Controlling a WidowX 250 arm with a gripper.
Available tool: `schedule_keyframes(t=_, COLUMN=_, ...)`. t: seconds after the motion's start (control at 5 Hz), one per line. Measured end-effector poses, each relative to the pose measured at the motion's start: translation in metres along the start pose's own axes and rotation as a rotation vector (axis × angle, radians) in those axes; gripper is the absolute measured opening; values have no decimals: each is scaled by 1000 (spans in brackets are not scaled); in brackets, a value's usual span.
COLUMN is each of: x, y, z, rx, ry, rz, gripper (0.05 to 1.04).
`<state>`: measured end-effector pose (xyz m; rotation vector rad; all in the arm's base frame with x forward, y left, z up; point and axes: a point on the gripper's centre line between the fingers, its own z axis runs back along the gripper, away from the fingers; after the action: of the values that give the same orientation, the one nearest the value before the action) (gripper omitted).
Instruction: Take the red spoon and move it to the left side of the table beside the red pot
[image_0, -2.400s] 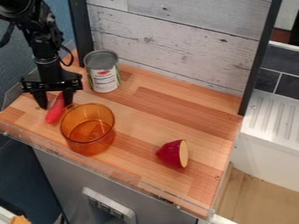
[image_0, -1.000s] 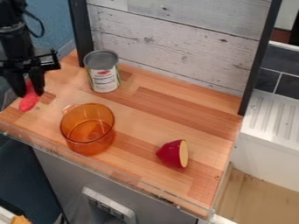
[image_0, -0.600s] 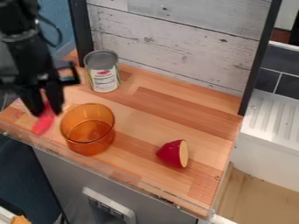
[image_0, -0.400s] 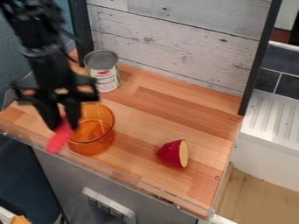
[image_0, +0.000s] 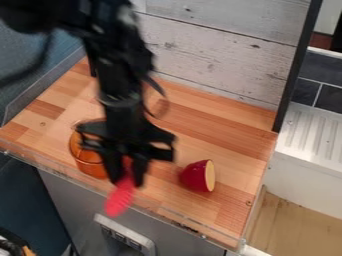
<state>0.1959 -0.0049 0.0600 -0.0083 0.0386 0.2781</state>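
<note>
- The gripper (image_0: 129, 181), left of the frame's centre, pinches the spoon between its two fingers.
- One spoon (image_0: 120, 199), bright red, tilts down toward the lower left below the fingertips.
- One see-through orange pot (image_0: 91, 163), left of centre, partly behind the gripper.
- One dark red cup (image_0: 195, 176), pale at its open end, lies tipped, right of centre.
- One wooden table (image_0: 204, 127).

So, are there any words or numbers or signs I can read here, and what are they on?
There are none I can read.
Red spoon, orange pot, red cup: no readable words or numbers.
Pale panel below the tabletop: dark marks, too small to tell if they're writing.
</note>
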Motion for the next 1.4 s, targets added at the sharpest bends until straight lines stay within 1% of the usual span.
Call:
schedule_keyframes(t=0.2, x=-7, y=-21, z=-13, rx=22, ry=30, rz=-69, gripper=328)
schedule_keyframes(t=0.4, x=-17, y=-27, z=-26, rx=39, ry=76, rz=-83, gripper=328)
schedule_keyframes(t=0.6, x=-27, y=-26, z=-31, rx=28, ry=109, rz=-86, gripper=328)
schedule_keyframes(t=0.8, x=-29, y=-28, z=-38, rx=25, ry=132, rz=-119, gripper=328)
schedule_keyframes(t=1.0, x=-25, y=-40, z=-45, rx=-27, ry=164, rz=-164, gripper=328)
schedule_keyframes(t=1.2, x=-13, y=-52, z=-51, rx=-57, ry=193, rz=-184, gripper=328)
schedule_keyframes(t=1.4, x=6, y=-54, z=-51, rx=-79, ry=189, rz=-170, gripper=328)
